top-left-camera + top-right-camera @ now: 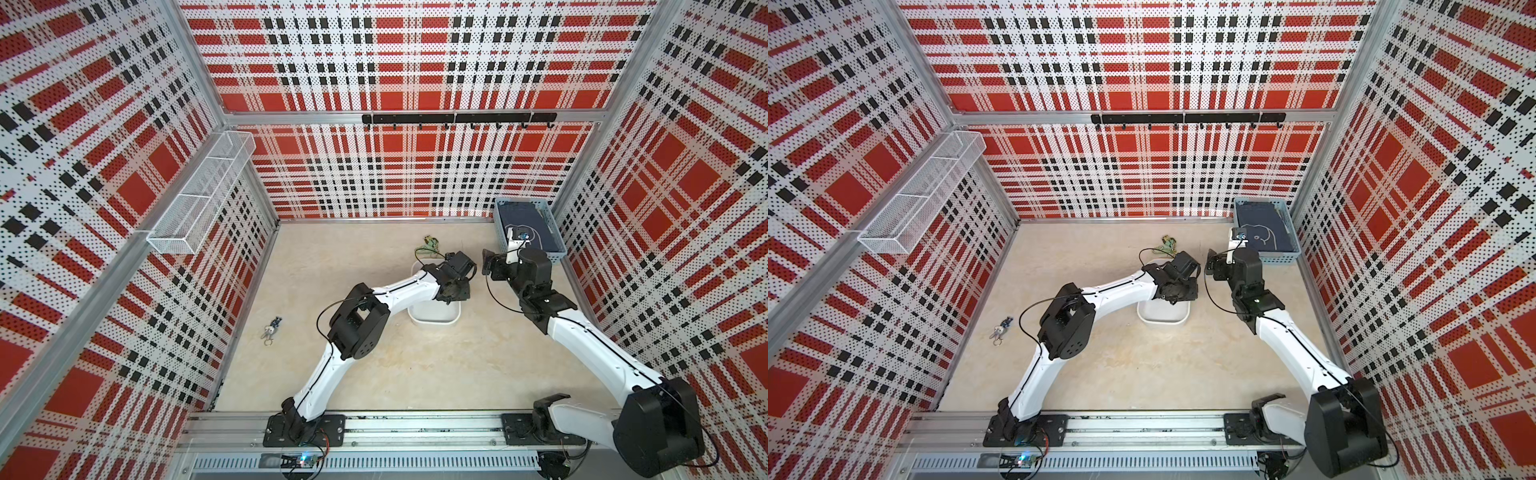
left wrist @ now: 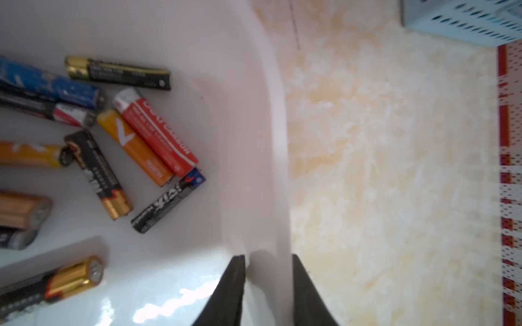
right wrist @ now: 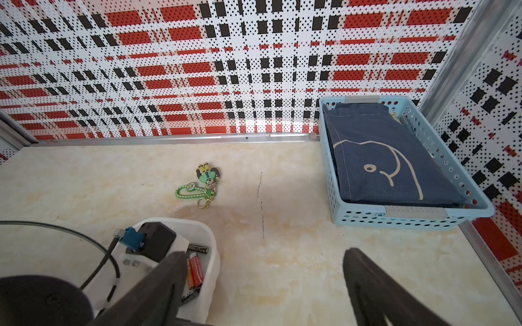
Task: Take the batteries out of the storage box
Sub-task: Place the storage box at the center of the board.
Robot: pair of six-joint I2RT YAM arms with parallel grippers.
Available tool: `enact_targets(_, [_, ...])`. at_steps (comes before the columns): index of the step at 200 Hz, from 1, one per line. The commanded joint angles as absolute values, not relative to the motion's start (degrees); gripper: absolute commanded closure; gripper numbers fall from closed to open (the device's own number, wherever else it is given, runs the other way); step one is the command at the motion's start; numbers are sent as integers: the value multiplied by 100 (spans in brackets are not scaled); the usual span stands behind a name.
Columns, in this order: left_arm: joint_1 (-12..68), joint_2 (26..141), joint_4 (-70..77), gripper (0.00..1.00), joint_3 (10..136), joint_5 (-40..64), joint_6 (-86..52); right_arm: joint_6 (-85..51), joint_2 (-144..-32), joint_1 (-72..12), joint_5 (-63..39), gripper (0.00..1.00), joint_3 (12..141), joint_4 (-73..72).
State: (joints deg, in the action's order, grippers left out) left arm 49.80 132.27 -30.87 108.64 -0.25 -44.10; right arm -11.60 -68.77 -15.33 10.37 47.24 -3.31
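My left claw (image 2: 267,258) stands astride one wall of the white storage box (image 2: 226,84), with one finger inside and one finger outside, and the opening is only narrow. Whether the fingers press the wall or only stand beside it, I cannot tell. The batteries (image 2: 135,146) lie loose on the floor of the box: red, orange, blue, black-and-gold. The box sits near the middle of the table (image 1: 415,374), close to a green keychain (image 3: 203,183). My right claw (image 3: 262,252) hangs between the box and the light-blue basket (image 3: 406,217), wide open and empty.
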Motion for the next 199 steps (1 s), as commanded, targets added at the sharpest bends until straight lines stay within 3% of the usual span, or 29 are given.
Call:
enact_targets(1, [4985,13105,-2840,71,10970,22,-4456,-1187,-6929,-1503,934,7,4757,-378])
enact_targets(40, [4914,13100,-2828,71,10970,-49,-4391,-1156,-7013,-1495,753,7,4798,-305])
enact_targets(76, [4816,12345,-2329,71,10551,-663,-3940,-1627,-7103,-1236,38,9,4722,-384])
enact_targets(109, [4394,11004,-1529,71,9293,-1032,-3723,-2286,-7760,-1188,-698,14,4876,-127])
enact_targets(152, [3775,9359,-405,69,7118,-1319,-3404,-2457,-8732,-1759,-359,17,5236,580])
enact_targets(199, [3376,8635,-334,68,5799,-1356,-3494,-2642,-9456,-2062,-37,24,5556,805])
